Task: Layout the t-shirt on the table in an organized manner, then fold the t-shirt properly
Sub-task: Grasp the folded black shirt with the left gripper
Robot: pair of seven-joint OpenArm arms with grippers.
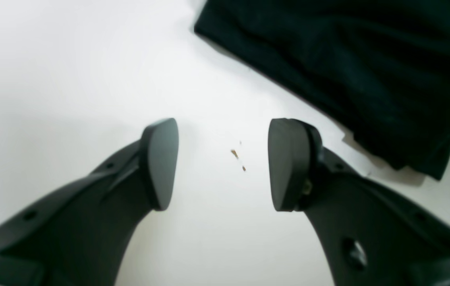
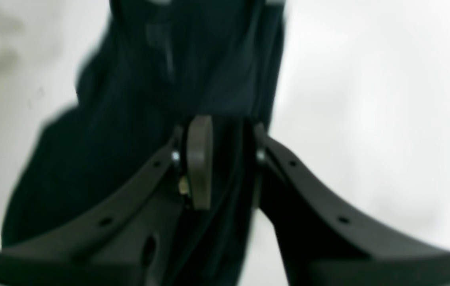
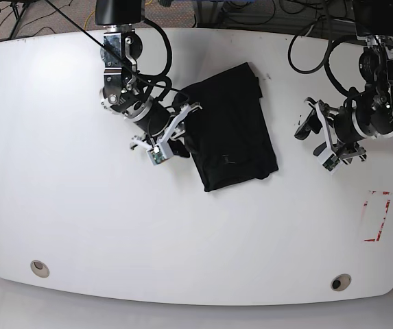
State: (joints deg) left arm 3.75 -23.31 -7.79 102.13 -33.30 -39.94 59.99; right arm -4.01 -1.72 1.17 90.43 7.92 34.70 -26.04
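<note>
The black t-shirt (image 3: 234, 127) lies folded on the white tabletop (image 3: 79, 226), near the middle of the far edge. The right gripper (image 2: 225, 159) has its jaws partly shut near the edge of the t-shirt and holds nothing. The left gripper (image 1: 223, 163) has its jaws apart over bare tabletop beside the t-shirt

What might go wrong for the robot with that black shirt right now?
The right gripper does not hold the t-shirt, and pulling only one edge may bunch the already folded cloth rather than spread it. The left gripper hangs open over bare table, apart from the shirt, so nothing steadies the far side.
</note>
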